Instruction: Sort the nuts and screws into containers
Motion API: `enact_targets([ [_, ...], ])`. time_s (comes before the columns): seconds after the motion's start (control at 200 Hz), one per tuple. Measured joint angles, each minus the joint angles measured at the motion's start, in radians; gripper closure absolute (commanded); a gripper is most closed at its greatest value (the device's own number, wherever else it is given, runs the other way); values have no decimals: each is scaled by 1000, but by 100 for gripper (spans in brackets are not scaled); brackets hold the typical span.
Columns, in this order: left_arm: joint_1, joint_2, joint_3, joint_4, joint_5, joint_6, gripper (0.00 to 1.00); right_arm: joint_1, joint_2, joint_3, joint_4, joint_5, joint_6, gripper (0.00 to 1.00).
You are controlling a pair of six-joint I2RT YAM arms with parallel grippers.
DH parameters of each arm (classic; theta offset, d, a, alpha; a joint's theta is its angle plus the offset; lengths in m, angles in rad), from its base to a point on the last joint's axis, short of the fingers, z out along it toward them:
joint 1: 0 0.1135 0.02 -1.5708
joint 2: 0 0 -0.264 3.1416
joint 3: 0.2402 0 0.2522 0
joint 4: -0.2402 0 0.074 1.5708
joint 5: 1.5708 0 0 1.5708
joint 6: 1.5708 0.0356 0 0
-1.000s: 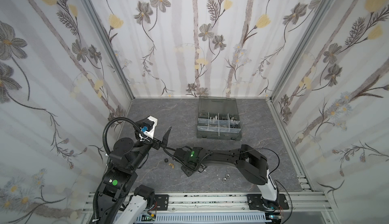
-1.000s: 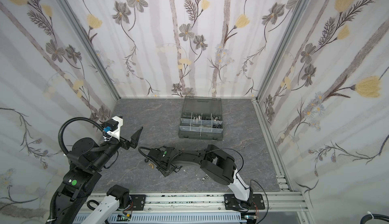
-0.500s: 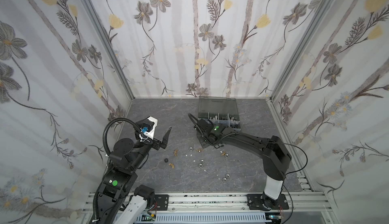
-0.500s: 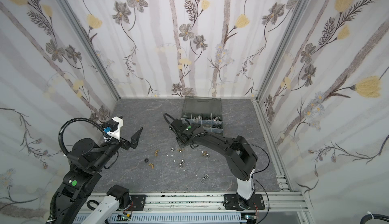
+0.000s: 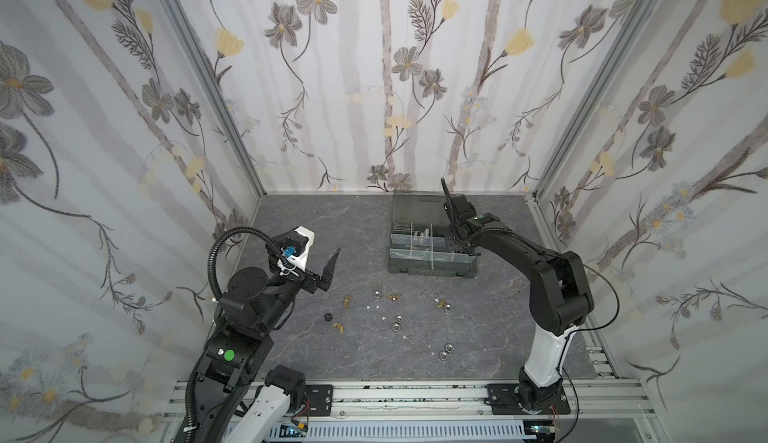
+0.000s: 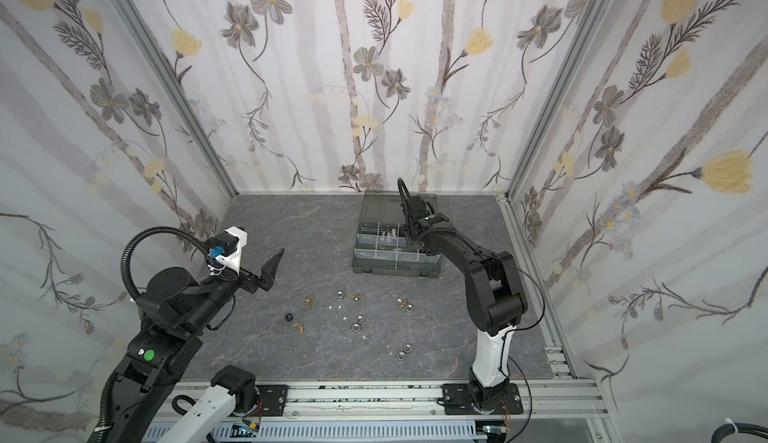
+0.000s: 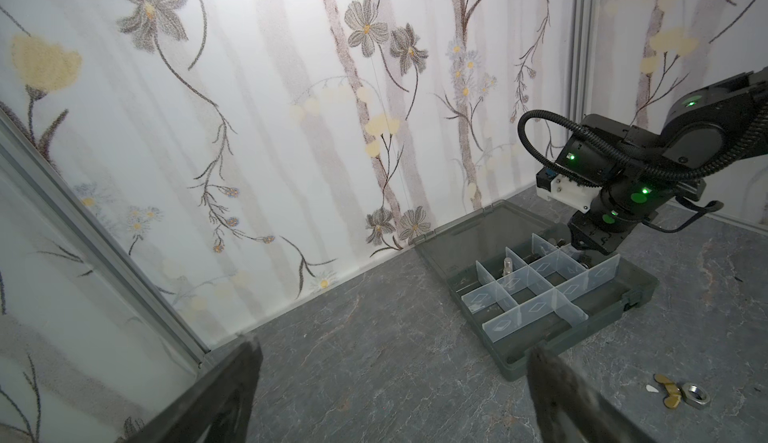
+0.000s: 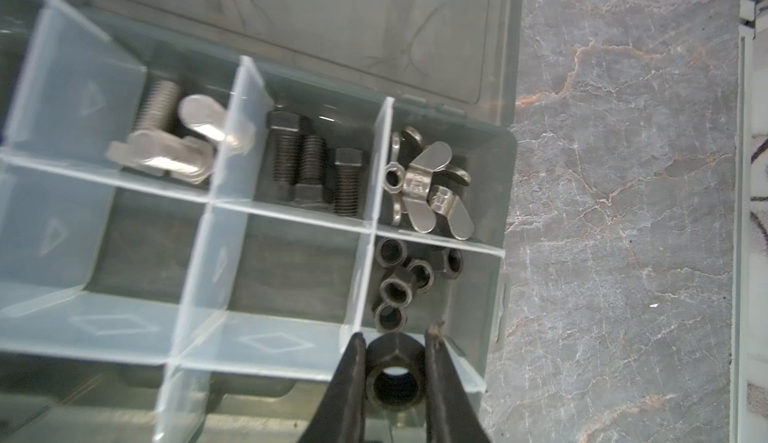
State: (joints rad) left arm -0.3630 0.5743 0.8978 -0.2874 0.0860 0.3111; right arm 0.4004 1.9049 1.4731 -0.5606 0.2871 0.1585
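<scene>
Above the case [image 8: 508,179], only its wrist view shows the right claw [image 8: 395,333] pinching a black nut [image 8: 395,378]; left claw [image 7: 392,345] gapes.

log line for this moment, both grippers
right gripper: shut on black nut, at black-nut compartment of organiser case | left gripper: open, empty | table: loose nuts unsorted

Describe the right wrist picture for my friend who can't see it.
The right gripper pinches a black nut over the organiser case, near a compartment of black nuts. Others hold silver wing nuts, black screws and silver screws.
</scene>
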Motion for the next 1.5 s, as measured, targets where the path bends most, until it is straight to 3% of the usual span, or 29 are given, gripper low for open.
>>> enact_targets([
  [0.275, -2, 19, 5, 0, -4, 3, 0, -41, 79, -1, 58, -58, -3, 78],
  [0.555, -2, 28, 16, -1, -4, 3, 0, -45, 55, -25, 79, -72, -3, 60],
  [0.684, -2, 26, 23, -2, -11, 3, 0, -15, 13, 29, 67, -79, -3, 60],
  [0.834, -2, 14, 35, -30, -34, 3, 0, 114, -7, 119, 56, -120, -37, 59],
  [0.989, -2, 0, 68, -53, -55, -7, 0, 306, 27, 199, 89, -262, -107, 57],
  [1.134, -1, -18, 112, -97, -86, -30, 0, 471, 150, 286, 131, -340, -121, 57],
  [1.264, -1, -51, 129, -122, -108, -59, 0, 623, 322, 488, 107, -384, -130, 56],
  [1.504, -1, -72, 152, -187, -131, -92, 0, 759, 494, 677, -10, -353, -146, 45],
])
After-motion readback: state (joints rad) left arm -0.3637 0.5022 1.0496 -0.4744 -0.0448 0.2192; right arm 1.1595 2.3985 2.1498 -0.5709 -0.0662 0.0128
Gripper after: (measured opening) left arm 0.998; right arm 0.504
